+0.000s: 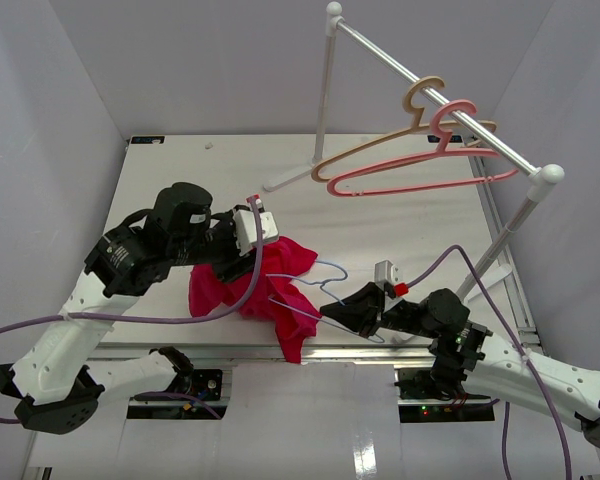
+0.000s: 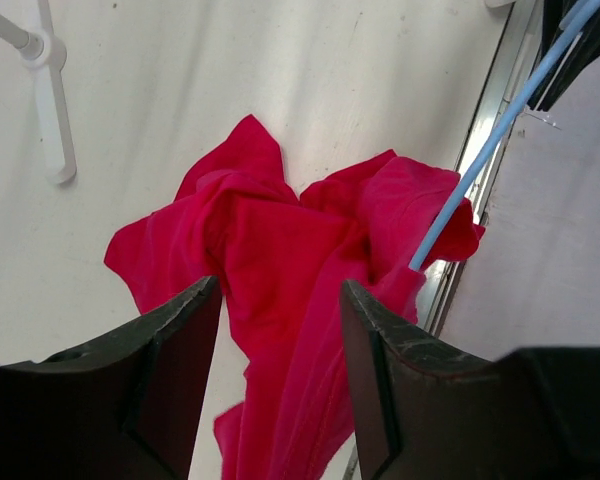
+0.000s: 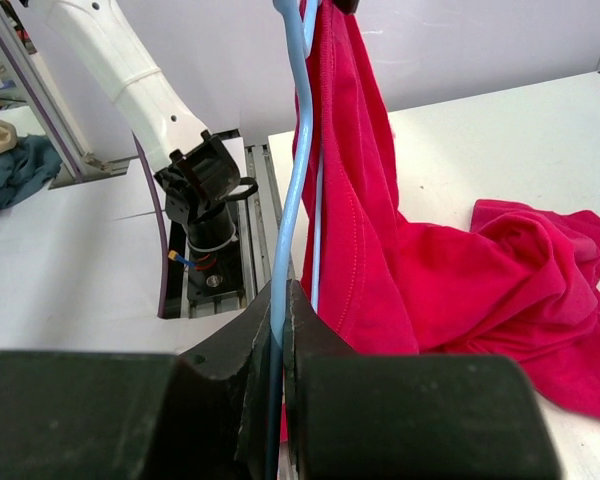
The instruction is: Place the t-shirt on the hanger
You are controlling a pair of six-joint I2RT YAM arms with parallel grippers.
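T-shirt (image 1: pixel 245 290): crumpled in a heap on the table (image 1: pixel 400 215) near its front edge, between the two arms. One fold rides up along the hanger (image 3: pixel 298 150); the rest lies slack. The hanger is tilted, with one wire end buried in the cloth. Cannot tell whether it sits in the neck or only in a fold.

Right gripper (image 3: pixel 283 300): jaws clamped tight on the blue wire, nothing else in them.
Left gripper (image 2: pixel 278 295): jaws well apart and empty, poised over the heap, red cloth showing between the fingers.

Step in hand, as I judge it: left arm takes a fresh pinch of cloth and draws it over the hanger's shoulder.

To do it well:
- pick a single layer at the neck or hem edge, not the whole wad
- pull along the wire, not across it, so the thin hanger doesn't twist in the right grip
- right arm holds firm and high enough to keep the cloth hanging free

Risk: the fold slipping off the wire, or cloth sliding off the table edge
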